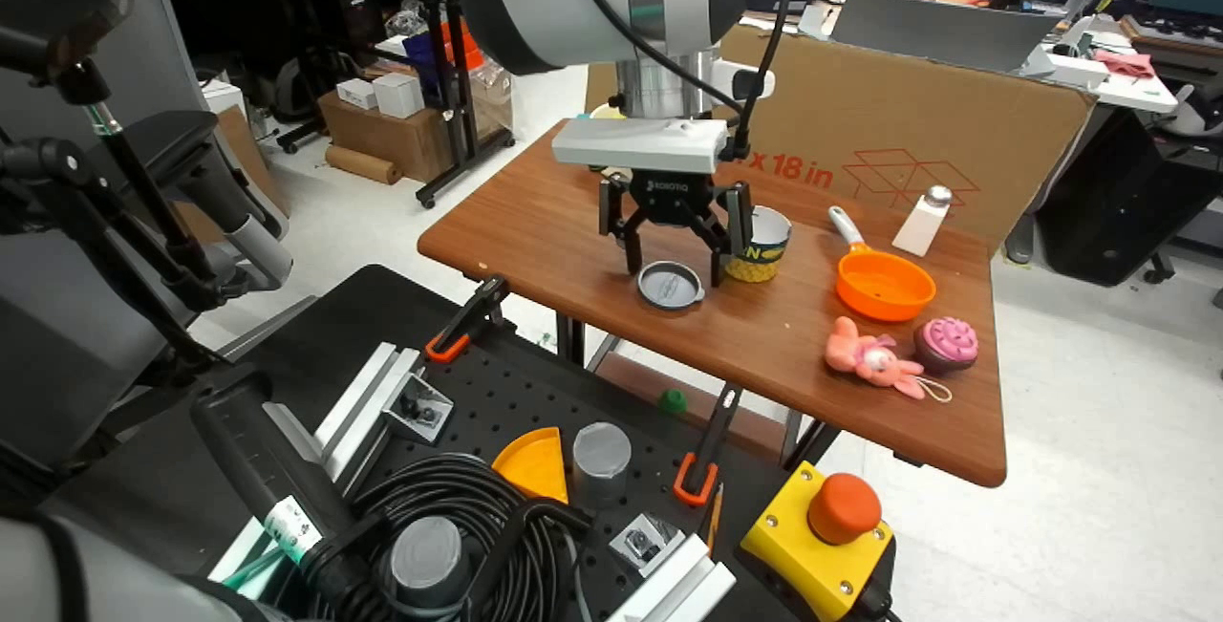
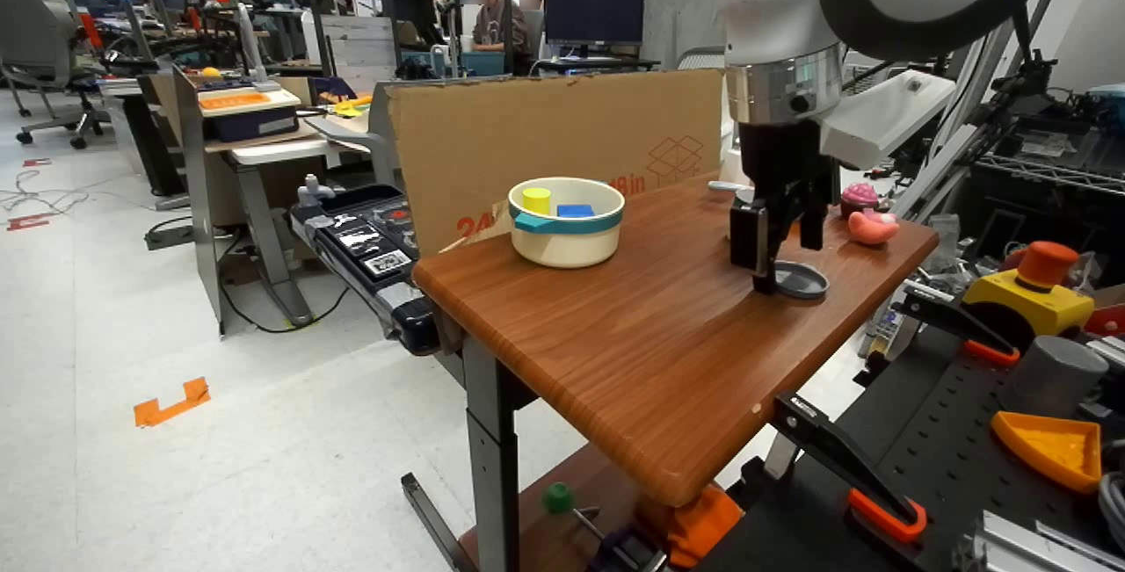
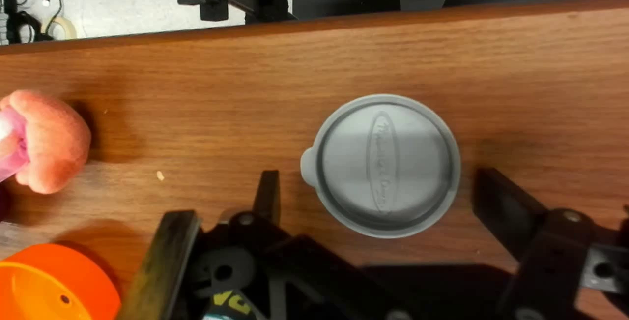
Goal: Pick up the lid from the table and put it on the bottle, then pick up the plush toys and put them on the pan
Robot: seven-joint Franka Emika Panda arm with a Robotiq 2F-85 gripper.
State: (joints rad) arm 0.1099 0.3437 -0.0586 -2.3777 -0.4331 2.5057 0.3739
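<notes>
"Straddling the lid point(image 3: 388, 165), is that gripper point(image 1: 675, 274) pinching anything?"

"No, its fingers point(image 1: 633, 254) stand wide, a gap showing between each and the lid, which lies flat on the table point(image 1: 535, 221)."

"Where's the bottle point(image 1: 761, 254)?"

"Upright, well apart from the lid."

"And the pan point(image 1: 886, 289)?"

"Well apart from the lid, as are the salmon-pink plush toy point(image 1: 868, 356) and the rounder magenta-pink toy point(image 1: 947, 343)."

"Those two side by side?"

"Yes, one just beside the other."
</notes>
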